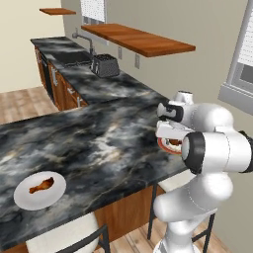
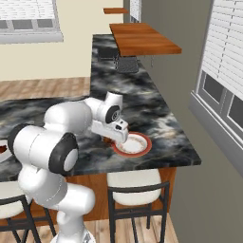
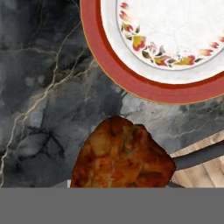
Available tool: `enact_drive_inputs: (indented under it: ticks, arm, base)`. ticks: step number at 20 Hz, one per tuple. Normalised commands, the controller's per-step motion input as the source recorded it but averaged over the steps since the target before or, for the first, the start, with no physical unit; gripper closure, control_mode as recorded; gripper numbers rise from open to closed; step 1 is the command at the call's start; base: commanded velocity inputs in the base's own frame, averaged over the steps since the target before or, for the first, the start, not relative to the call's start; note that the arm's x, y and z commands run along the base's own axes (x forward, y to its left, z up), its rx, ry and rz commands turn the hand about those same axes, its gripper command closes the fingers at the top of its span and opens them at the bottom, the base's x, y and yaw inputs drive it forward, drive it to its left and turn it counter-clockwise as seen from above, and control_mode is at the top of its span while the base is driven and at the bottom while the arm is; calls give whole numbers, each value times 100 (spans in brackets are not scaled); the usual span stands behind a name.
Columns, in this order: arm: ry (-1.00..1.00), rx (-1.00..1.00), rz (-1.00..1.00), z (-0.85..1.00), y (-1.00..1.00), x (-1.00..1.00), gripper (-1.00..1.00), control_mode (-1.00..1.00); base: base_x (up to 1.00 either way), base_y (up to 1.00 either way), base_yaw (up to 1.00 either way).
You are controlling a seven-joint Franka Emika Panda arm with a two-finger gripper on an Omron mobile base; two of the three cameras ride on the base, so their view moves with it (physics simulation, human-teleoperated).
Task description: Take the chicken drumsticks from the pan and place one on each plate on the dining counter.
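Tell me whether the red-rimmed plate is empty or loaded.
Empty: the red-rimmed plate shows bare white centre; the drumstick hangs beside its rim.

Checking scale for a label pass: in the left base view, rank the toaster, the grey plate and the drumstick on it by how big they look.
1. Grey plate, though it is nearer the camera.
2. Toaster, farther back, so its true size is unsure.
3. Drumstick, clearly smallest.
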Motion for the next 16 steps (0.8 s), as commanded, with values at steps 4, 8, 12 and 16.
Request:
enact_drive_inputs:
  ticks: [4, 8, 12, 16]
  arm:
    - [4, -6, -2, -6, -38, 60, 100, -100]
    - [7, 0, 0, -23, -40, 56, 100, -100]
    - [0, 0, 0, -29, -24, 43, 100, -100]
    - [0, 0, -1, -30, -16, 37, 100, -100]
  base:
    - [0, 0, 0]
    - [0, 0, 0]
    - [0, 0, 0]
    - [0, 0, 0]
